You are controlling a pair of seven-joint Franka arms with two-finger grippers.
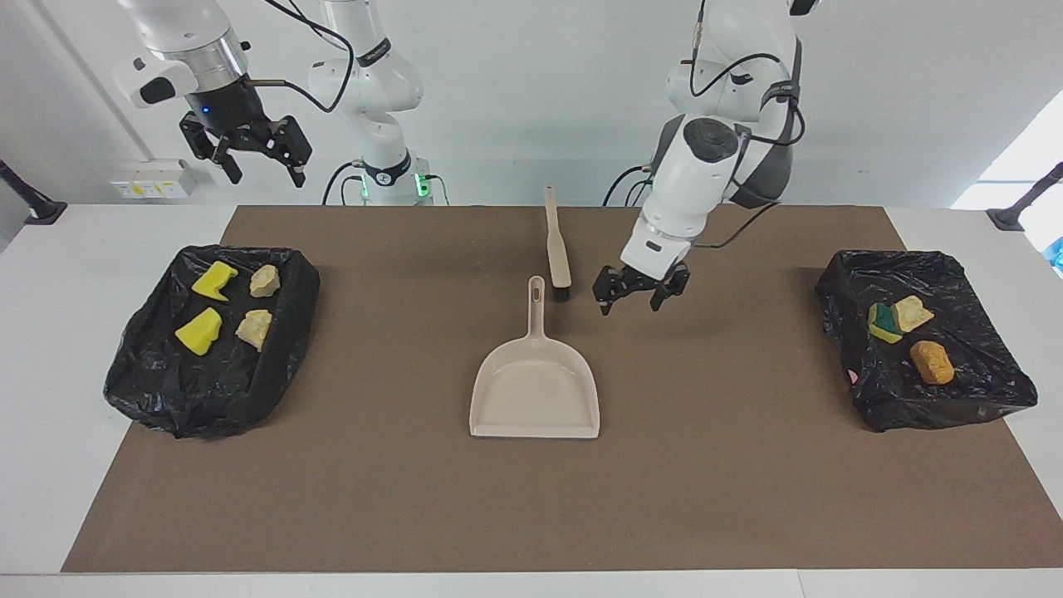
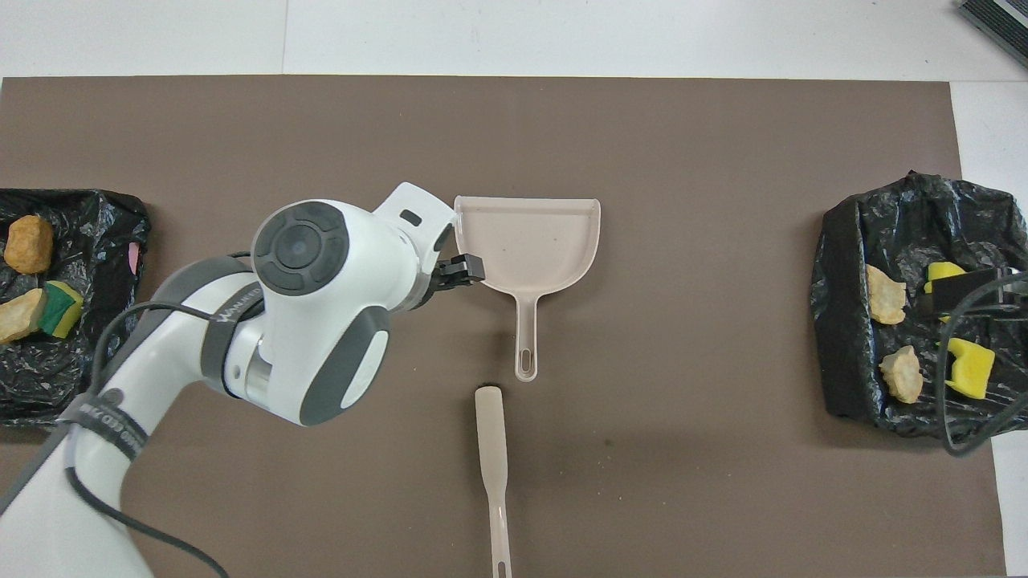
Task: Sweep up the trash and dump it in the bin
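Left gripper: jaws spread, empty, raised over the brown mat beside the beige plastic dustpan.
Right gripper: open, empty, waiting high over the black-lined bin holding four trash pieces.
Other black-lined bin: three trash pieces.
Beige brush: on the mat, nearer the robots than the dustpan.

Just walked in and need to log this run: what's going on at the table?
Nothing is held. The left tool hangs open over the mat beside the dustpan, which lies flat and empty mid-table, the brush nearer the robots. All the trash sits in the two black-lined bins: four pieces in one, three in the other. The right tool waits, open, above its end.
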